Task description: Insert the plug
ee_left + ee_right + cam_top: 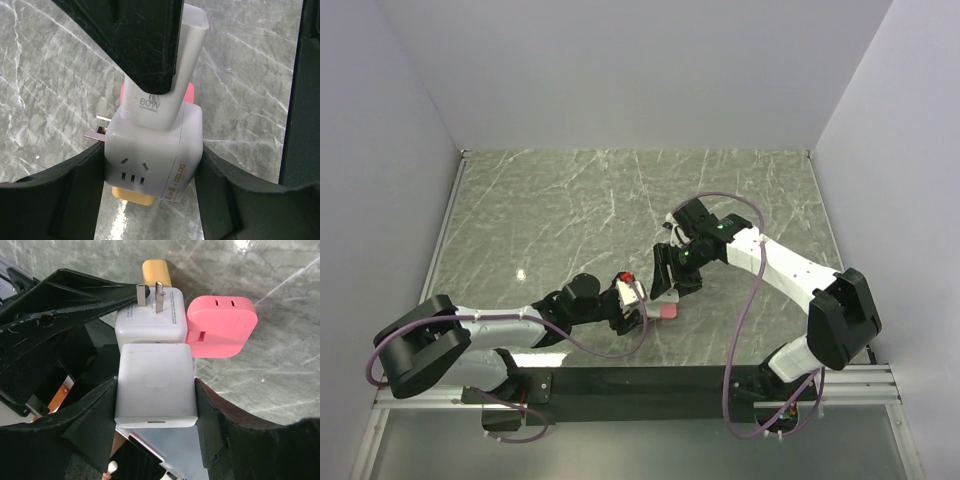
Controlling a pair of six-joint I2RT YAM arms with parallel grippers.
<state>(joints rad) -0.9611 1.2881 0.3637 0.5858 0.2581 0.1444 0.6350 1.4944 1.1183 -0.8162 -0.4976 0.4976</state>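
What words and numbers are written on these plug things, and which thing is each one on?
"80W": on the white charger.
Tiny line under it: too small to read.
Sideways print on the white cube adapter: includes "DELIXI".
Grey print by its prongs, right wrist view: too small.

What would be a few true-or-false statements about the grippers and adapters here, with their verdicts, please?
1. The left gripper clamps the white socket cube. True.
2. The right gripper is empty. False: it is shut on the white charger.
3. A pink adapter sits against the cube's side. True.
4. The charger is marked 20W. False: it reads 80W.
5. The cube's metal prongs are plugged into something. False: they stick out bare.
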